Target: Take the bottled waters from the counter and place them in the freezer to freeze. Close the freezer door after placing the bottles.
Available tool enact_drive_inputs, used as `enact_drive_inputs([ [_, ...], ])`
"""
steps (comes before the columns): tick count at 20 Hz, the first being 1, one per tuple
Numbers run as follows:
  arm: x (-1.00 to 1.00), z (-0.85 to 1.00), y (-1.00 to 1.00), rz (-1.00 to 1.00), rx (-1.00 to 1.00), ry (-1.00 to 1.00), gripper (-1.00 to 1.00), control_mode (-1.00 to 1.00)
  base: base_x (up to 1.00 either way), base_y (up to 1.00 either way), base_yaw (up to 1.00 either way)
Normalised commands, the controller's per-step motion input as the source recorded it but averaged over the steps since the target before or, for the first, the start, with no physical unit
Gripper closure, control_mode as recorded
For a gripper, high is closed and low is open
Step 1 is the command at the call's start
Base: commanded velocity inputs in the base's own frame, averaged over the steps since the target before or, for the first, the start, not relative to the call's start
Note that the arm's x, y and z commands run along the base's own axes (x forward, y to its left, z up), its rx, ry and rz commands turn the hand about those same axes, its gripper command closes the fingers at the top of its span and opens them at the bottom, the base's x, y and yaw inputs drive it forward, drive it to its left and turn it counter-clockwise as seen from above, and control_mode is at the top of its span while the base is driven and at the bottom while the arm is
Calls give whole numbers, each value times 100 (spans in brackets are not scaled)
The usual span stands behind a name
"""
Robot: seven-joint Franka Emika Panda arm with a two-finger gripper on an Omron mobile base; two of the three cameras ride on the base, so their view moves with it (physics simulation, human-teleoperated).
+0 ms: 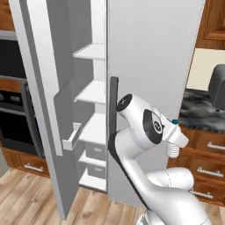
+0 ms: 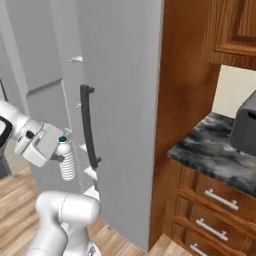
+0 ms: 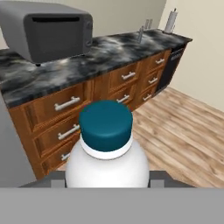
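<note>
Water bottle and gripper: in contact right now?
Touching. In the right base view the gripper is clamped around the water bottle, which hangs in the air with nothing else supporting it.

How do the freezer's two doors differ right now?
The left door stands swung open, baring white shelves inside; the right door is shut. The left door shows its inner side with a white bin; the right door shows its outer face with a dark bar handle. Both are tall light-grey panels.
</note>
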Motion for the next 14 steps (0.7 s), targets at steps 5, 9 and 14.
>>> enact_drive_inputs([
  [5, 0, 0, 0, 0, 0, 0, 100, 100, 68, 25, 29],
  [9, 0, 0, 0, 0, 0, 0, 100, 100, 41, 47, 34],
  [14, 0, 0, 0, 0, 0, 0, 100, 100, 40, 46, 33],
])
